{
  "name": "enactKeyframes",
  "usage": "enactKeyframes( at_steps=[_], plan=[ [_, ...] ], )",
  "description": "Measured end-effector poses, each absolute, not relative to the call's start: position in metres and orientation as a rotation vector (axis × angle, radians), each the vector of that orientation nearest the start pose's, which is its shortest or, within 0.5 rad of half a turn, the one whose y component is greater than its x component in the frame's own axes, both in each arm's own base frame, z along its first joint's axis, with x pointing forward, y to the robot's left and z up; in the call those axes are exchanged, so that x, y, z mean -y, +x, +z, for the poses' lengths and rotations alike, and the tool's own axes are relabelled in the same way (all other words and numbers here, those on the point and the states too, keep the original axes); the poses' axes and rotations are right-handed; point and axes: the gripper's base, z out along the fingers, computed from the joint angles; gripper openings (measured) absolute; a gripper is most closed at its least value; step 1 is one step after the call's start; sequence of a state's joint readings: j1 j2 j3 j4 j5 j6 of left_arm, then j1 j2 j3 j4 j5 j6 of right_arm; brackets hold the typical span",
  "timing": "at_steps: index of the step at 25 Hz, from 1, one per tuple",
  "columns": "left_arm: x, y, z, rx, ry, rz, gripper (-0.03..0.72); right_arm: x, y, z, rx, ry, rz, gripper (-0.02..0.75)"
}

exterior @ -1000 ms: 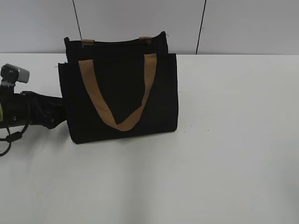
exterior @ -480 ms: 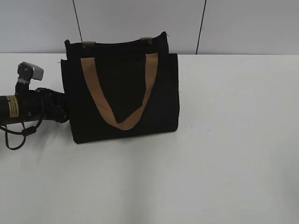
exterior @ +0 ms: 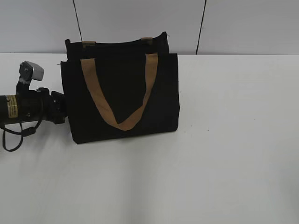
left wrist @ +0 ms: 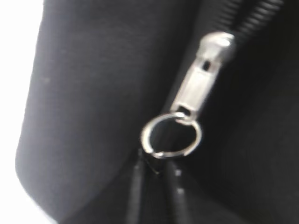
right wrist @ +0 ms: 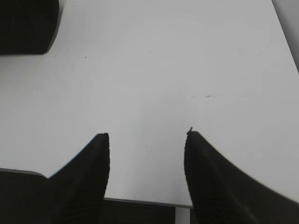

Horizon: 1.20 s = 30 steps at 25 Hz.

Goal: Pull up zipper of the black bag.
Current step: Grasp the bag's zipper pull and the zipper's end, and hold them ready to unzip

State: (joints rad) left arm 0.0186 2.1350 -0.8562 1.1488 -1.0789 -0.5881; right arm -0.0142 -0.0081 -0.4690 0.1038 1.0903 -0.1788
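1. Here, your left gripper (left wrist: 154, 179) presses against the left side of the black bag (exterior: 122, 93), its fingers nearly shut just under the zipper (left wrist: 196, 100) ring; whether they hold it, you cannot tell.
2. Confirm the pinch, then pull straight along the teeth.
3. Rightward, your right gripper (right wrist: 147, 149) hangs spread over the bare table (right wrist: 187, 56).

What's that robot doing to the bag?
The left gripper is pressed up against the left side of the black bag, which stands on a white table. Its two thin fingertips sit close together right at the silver ring of the zipper; whether they pinch it is unclear. The right gripper is open over bare table, away from the bag, holding nothing.
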Motion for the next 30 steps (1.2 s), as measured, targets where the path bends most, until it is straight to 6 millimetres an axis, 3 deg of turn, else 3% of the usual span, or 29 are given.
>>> enactKeyframes(
  at_steps=[4,15,27,30],
  plan=[
    [0.061,0.344,0.099,-1.822,0.754,-0.816,0.024,-0.008,-0.004,0.267,-2.085,-0.177,0.009,0.396],
    [0.03,0.335,0.166,-1.758,0.754,-0.669,0.022,-0.008,-0.004,0.267,-2.085,-0.177,0.009,0.396],
    [0.032,0.307,0.245,-1.658,0.861,-0.52,0.022,-0.008,-0.004,0.267,-2.085,-0.177,0.009,0.396],
    [0.032,0.302,0.256,-1.637,0.874,-0.489,0.022,-0.008,-0.004,0.267,-2.085,-0.177,0.009,0.396]
  ],
)
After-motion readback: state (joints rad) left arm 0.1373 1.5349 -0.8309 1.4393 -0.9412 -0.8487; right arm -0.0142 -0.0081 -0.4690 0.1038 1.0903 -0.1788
